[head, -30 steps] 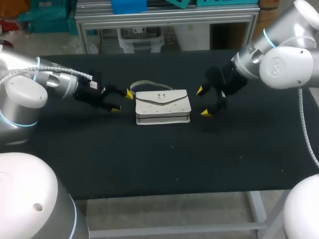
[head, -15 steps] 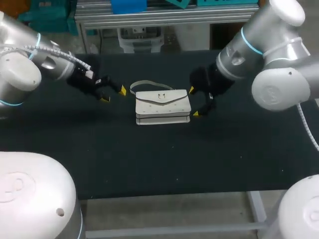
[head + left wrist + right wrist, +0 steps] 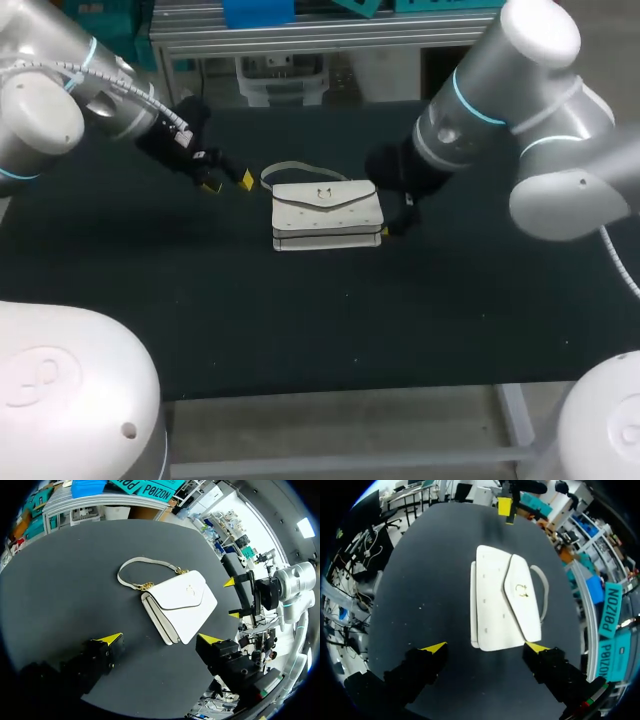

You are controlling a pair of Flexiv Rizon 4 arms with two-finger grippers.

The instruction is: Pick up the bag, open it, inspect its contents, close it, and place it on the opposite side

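A white handbag (image 3: 327,213) lies flat at the middle of the black table, flap shut over a small metal clasp, its strap (image 3: 290,168) curving off the far left corner. My left gripper (image 3: 228,183) is open just left of the strap, touching nothing. In its wrist view the handbag (image 3: 180,605) lies ahead of the open left gripper (image 3: 160,640), with my right gripper (image 3: 231,599) beyond it. My right gripper (image 3: 390,215) is at the bag's right end, largely hidden by its own arm. The right wrist view shows the handbag (image 3: 502,605) just ahead of the open right gripper (image 3: 485,649) and the left gripper (image 3: 505,505) beyond.
The black tabletop (image 3: 300,320) carries only the bag. It runs wide to both sides and toward the front edge (image 3: 330,390). Both arms lean in over the back half of the table.
The right arm has swung left, bringing its gripper up to the bag's right end. The left gripper has drawn back toward the far left and tilted. The bag has not moved.
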